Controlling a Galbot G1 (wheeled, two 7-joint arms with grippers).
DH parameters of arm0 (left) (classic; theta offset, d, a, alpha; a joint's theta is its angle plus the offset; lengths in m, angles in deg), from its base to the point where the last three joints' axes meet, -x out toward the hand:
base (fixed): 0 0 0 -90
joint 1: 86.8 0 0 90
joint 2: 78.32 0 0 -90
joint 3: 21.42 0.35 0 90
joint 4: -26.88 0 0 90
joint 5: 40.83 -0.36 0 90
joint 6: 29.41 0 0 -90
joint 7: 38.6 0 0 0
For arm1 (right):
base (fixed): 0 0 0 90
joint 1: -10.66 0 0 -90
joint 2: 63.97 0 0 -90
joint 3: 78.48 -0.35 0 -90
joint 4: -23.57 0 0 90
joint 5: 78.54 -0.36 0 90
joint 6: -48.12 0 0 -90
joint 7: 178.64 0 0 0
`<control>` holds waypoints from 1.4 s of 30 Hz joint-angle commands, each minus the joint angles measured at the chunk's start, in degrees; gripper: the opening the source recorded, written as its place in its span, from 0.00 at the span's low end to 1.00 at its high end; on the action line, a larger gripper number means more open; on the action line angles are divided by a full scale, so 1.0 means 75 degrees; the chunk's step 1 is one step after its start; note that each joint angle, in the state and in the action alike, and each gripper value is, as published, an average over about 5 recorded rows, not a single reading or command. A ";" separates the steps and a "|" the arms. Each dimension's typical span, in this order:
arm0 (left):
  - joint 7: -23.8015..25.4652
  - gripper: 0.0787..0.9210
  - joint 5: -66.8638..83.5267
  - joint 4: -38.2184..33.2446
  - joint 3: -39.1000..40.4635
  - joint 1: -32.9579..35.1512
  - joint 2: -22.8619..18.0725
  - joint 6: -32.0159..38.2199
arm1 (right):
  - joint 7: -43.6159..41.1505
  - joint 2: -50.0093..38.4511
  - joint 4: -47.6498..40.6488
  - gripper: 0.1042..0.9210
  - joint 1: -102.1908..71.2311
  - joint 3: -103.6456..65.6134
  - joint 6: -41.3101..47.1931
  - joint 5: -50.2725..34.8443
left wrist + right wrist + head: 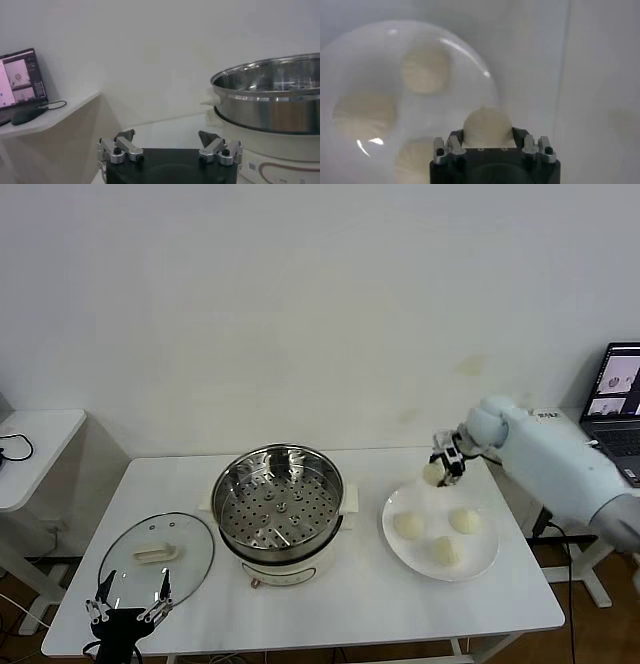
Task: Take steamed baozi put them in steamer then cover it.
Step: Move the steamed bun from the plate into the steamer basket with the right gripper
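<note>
Holding one bun between its fingers, the right gripper hangs above the far edge of the white plate, near the table's far right corner. In the right wrist view the bun sits squarely between the two fingers, which are closed onto its sides, and it is lifted clear of the plate below.

Three more buns lie on the plate: one at the left, one at the right and one nearest the front edge, close together but apart from each other.

The steamer stands in the middle of the table, just left of the plate, its perforated tray bare and its top uncovered. The glass lid lies flat on the table toward the front left corner, just beside the steamer, with its cream handle facing up.

The left gripper waits at the table's front left edge, over the near rim of the lid, with its fingers spread wide and nothing between them. From the left wrist view, the steamer is seen side-on beyond those spread fingers.
</note>
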 commanded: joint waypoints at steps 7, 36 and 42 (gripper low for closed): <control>-0.0006 0.88 0.0125 0.0043 -0.0046 -0.0037 0.0049 0.0014 | 0.0340 0.1091 0.0754 0.64 0.2614 0.1925 0.0012 -0.2084; -0.0025 0.88 0.0130 -0.0191 -0.0312 -0.0017 -0.0082 0.0110 | 0.1307 0.4123 -0.0377 0.65 0.1289 0.3052 -0.3034 0.0097; -0.0017 0.88 0.0125 -0.0321 -0.0329 0.0034 -0.0064 0.0096 | 0.1444 0.4449 -0.0965 0.65 0.1030 0.2880 -0.3613 0.1008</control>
